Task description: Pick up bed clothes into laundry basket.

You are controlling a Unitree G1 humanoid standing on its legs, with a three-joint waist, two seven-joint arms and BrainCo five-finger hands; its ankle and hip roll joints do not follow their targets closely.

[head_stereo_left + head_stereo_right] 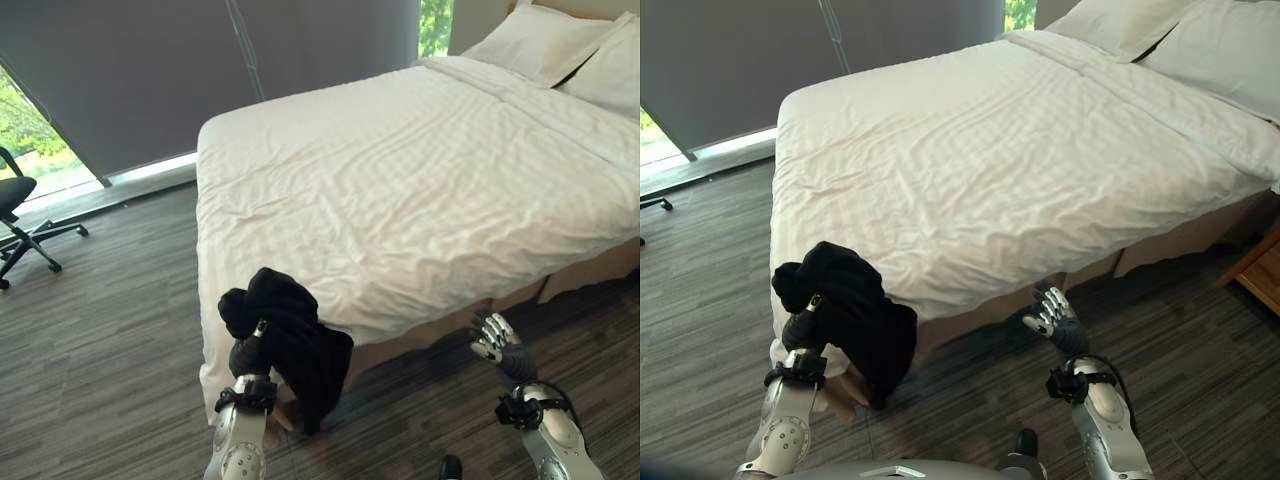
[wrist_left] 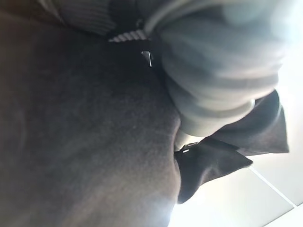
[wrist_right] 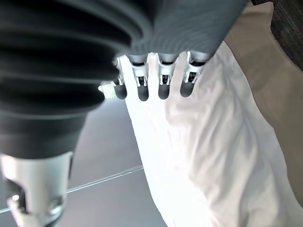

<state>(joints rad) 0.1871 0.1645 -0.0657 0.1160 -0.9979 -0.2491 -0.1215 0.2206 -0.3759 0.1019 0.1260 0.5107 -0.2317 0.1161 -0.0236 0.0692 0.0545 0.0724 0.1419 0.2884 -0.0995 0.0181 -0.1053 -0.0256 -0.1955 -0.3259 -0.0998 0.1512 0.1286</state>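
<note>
A black garment (image 1: 292, 335) hangs in a bunch at the near corner of the bed (image 1: 420, 180), draped down in front of the white sheet toward the floor. My left hand (image 1: 248, 352) is raised under it and shut on the cloth. In the left wrist view the dark fabric (image 2: 85, 142) lies right against the curled fingers (image 2: 213, 80). My right hand (image 1: 496, 338) is held up low beside the bed's near side, open and holding nothing, and its fingers (image 3: 151, 80) point at the white sheet (image 3: 213, 151).
White pillows (image 1: 540, 40) lie at the bed's far end. A black office chair (image 1: 20, 215) stands at the far left by the window. A wooden nightstand (image 1: 1260, 270) is at the right. Dark plank floor (image 1: 100, 350) spreads to the left of the bed.
</note>
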